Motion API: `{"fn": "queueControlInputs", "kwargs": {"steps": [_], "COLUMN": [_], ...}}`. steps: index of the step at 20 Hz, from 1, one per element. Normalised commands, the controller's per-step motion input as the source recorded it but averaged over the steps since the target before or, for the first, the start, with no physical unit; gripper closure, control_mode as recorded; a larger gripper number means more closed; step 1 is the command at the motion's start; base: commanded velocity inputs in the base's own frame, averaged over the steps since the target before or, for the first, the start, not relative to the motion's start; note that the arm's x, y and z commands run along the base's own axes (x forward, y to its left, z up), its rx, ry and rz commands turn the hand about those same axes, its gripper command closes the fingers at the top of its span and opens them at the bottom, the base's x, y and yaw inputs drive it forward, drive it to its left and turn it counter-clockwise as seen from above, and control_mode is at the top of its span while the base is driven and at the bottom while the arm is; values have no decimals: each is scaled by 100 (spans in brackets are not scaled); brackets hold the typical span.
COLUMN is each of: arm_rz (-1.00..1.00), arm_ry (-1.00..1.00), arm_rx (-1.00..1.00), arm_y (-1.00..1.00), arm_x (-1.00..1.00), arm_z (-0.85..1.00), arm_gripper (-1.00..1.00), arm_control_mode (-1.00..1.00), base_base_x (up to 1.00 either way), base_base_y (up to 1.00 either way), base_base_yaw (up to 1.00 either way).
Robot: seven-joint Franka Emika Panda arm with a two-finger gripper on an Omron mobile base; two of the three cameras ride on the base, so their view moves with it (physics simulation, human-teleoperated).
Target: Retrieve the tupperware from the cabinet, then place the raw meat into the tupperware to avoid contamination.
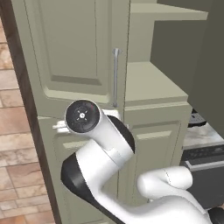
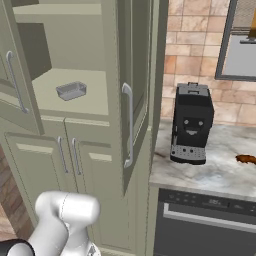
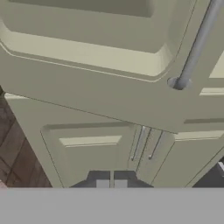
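Cabinet [image 2: 90,165]: sage-green, panelled. Both upper doors stand open; the lower double doors are shut, their two slim silver handles side by side at the centre seam.

Left upper door [image 1: 74,52]: swung outward, its bar handle [image 1: 115,78] vertical near its free edge. In the hand view this door's lower panel and the foot of its handle sit close above the camera.

Right upper door [image 2: 134,85]: swung out toward the counter, seen nearly edge-on in the right base view, with a long silver handle [image 2: 128,125].

Shelf [image 2: 95,102]: bare pale surface inside the open upper part; a second shelf above it.

Tupperware [image 2: 71,91]: pale grey, see-through, low-walled. Sits upright on the shelf, near its middle, well apart from the gripper.

Raw meat [image 2: 246,159]: small reddish-brown lump lying on the marble counter [image 2: 220,170] at the far right, well apart from the cabinet.

Coffee machine [image 2: 191,124]: big, black, upright on the counter between cabinet and meat.

Dishwasher [image 2: 205,220]: dark front under the counter, right of the cabinet.

Gripper [image 3: 111,183]: two dark fingertips close together with a thin gap, holding nothing, in front of the lower doors below the left upper door's bottom edge.
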Motion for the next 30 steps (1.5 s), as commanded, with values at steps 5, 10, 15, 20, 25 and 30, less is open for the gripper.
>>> {"fn": "queueControlInputs", "kwargs": {"steps": [5, 10, 15, 20, 25, 30], "arm_rz": [6, 5, -3, -7, -2, -2], "arm_ry": [0, 2, 1, 0, 0, 1], "arm_rx": [6, 18, 34, 41, 41, 25], "arm_y": [-56, -77, -79, -63, -52, -50], "arm_x": [-16, -6, 2, 3, 19, 19], "arm_z": [5, 0, 0, 1, 13, 28], "arm_gripper": [-100, -100, -100, -100, -100, -100], "arm_control_mode": [-100, -100, -100, -100, -100, -100], "base_base_x": [0, 0, 0, 0, 0, 0], "base_base_y": [0, 0, 0, 0, 0, 0], "base_base_yaw": [0, 0, 0, 0, 0, 0]}}
